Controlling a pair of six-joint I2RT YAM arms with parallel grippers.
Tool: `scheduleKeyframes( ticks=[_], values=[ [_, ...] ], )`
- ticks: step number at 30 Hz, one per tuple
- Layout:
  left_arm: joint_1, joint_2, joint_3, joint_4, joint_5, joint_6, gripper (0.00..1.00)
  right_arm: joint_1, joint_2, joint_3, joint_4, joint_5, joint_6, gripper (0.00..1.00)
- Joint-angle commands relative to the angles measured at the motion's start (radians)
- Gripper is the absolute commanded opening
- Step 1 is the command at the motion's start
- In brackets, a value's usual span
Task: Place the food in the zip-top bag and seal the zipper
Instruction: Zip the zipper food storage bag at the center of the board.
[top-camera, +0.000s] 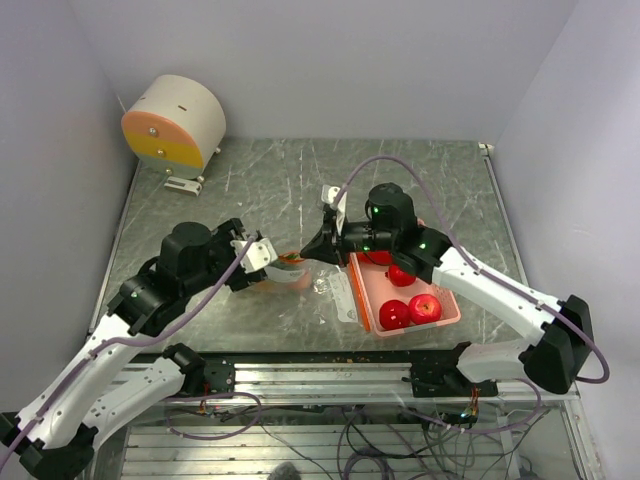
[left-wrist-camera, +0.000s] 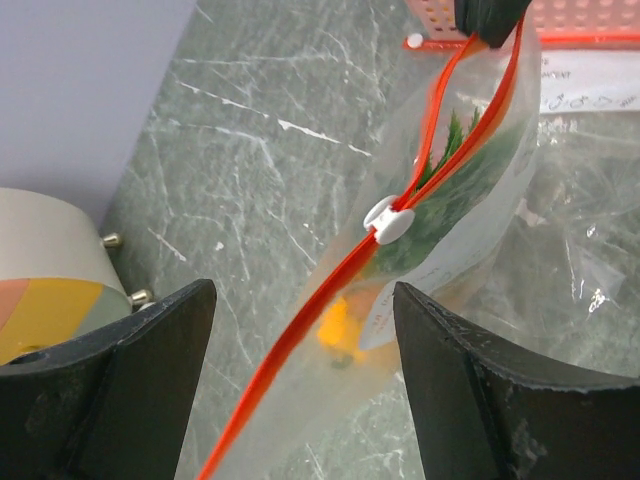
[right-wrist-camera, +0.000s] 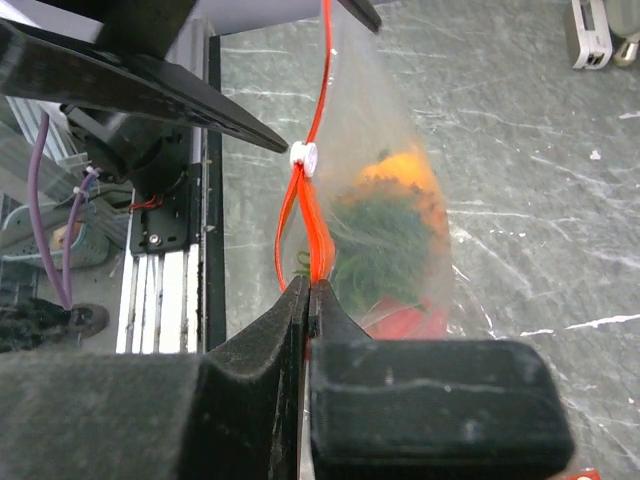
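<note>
A clear zip-top bag (top-camera: 290, 272) with a red zipper hangs between my two grippers. In it are a bumpy orange fruit (right-wrist-camera: 405, 175) with green leaves and something red (right-wrist-camera: 400, 320) below. My right gripper (right-wrist-camera: 312, 288) is shut on the red zipper's end; in the top view it (top-camera: 323, 243) is just left of the pink basket (top-camera: 445, 315). My left gripper (left-wrist-camera: 300, 300) is open, its fingers on either side of the bag below the white slider (left-wrist-camera: 390, 218), which sits partway along the zipper. Red apples (top-camera: 425, 307) lie in the basket.
A round white, pink and yellow device (top-camera: 175, 122) stands at the back left. Crinkled clear plastic (left-wrist-camera: 575, 235) with a white label lies on the table beside the basket. A metal rail (top-camera: 320, 370) runs along the near edge.
</note>
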Motion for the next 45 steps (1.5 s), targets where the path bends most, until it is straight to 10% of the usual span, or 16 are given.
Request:
scheduleKeyframes(
  ticks=[1, 6, 9, 10, 20, 45],
  values=[
    [-0.001, 0.005, -0.023, 0.036, 0.051, 0.037, 0.82, -0.009, -0.052, -0.020, 0.007, -0.037, -0.043, 0.00],
    [-0.001, 0.003, -0.047, 0.048, 0.048, 0.025, 0.75, -0.015, -0.062, -0.025, 0.014, -0.042, -0.047, 0.00],
    [-0.001, 0.002, -0.043, 0.047, 0.030, -0.004, 0.12, -0.019, -0.058, -0.028, 0.040, -0.020, -0.019, 0.00],
    [-0.001, 0.000, -0.041, 0.044, 0.018, -0.025, 0.07, -0.022, -0.057, -0.029, 0.053, -0.013, -0.006, 0.00],
    [-0.001, -0.047, -0.036, 0.023, 0.087, -0.102, 0.07, -0.027, 0.003, 0.035, 0.212, -0.081, 0.052, 0.51],
    [-0.001, -0.073, -0.029, 0.005, 0.077, -0.116, 0.07, 0.085, 0.229, 0.163, 0.179, -0.120, 0.025, 0.38]
  ],
)
